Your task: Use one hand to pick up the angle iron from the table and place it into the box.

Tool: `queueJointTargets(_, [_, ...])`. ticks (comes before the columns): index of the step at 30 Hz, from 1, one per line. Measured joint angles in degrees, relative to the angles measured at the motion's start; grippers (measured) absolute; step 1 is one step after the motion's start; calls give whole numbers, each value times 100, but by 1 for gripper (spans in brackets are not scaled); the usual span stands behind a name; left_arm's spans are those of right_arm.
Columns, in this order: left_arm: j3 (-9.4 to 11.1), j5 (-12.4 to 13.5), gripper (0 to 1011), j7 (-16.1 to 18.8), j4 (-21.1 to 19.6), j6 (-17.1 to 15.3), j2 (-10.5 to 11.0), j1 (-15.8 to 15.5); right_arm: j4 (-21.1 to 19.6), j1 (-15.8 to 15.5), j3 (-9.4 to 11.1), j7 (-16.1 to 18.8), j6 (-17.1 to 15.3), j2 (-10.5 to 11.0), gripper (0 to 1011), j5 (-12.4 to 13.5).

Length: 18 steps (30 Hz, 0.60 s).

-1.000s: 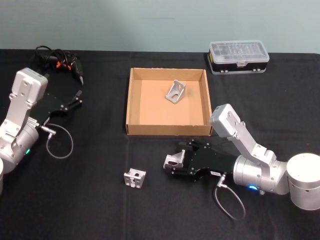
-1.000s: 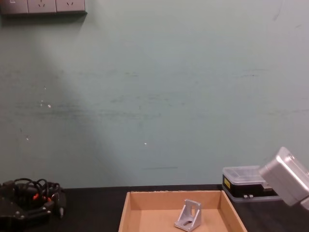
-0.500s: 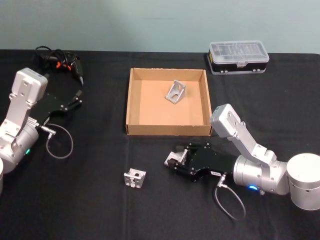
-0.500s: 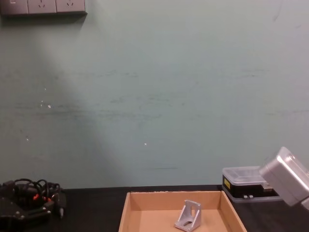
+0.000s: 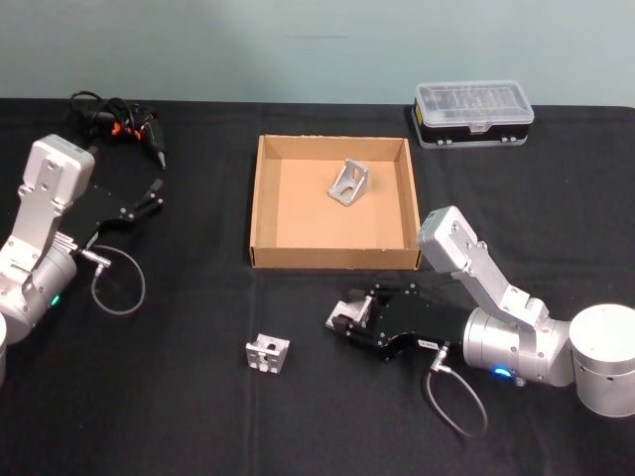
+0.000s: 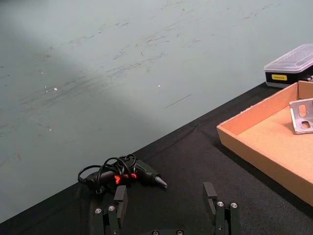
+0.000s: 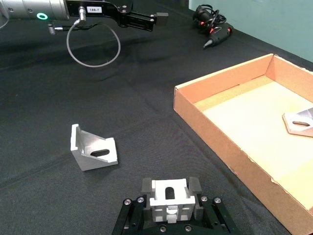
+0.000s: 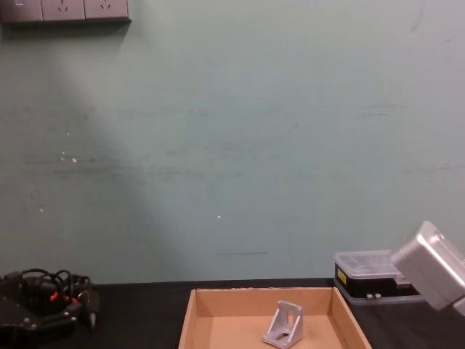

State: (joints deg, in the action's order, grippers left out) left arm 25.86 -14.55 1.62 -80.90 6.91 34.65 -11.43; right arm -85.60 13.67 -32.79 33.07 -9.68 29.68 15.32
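My right gripper (image 5: 345, 317) is low over the black table (image 5: 179, 416), just in front of the box, and is shut on a silver angle iron (image 7: 168, 196) held between its fingers. A second angle iron (image 5: 267, 354) lies loose on the table to its left, also seen as the angle iron (image 7: 93, 152). The tan cardboard box (image 5: 260, 203) stands mid-table with another angle iron (image 5: 350, 181) inside it, upright near the back wall. My left gripper (image 5: 149, 196) rests open at the far left, well away from the box.
A clear-lidded plastic case (image 5: 474, 112) stands behind the box to the right. A black tool with coiled cables (image 5: 119, 121) lies at the back left. A loose cable loop (image 5: 119, 283) hangs by the left arm. A loose angle iron lies in front of the box.
The right gripper's fingers have drawn in around the angle iron and the wrist has stayed still. The left arm and the other angle irons have not moved.
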Motion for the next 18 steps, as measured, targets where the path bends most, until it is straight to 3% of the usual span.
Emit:
queueJointTargets(14, [0,0,1011,0,0,0,0,0,0,0,0,5,0,0,451,2])
queueJointTargets(18, [0,0,1011,0,0,0,0,0,-66,1,49,50,0,12,451,109])
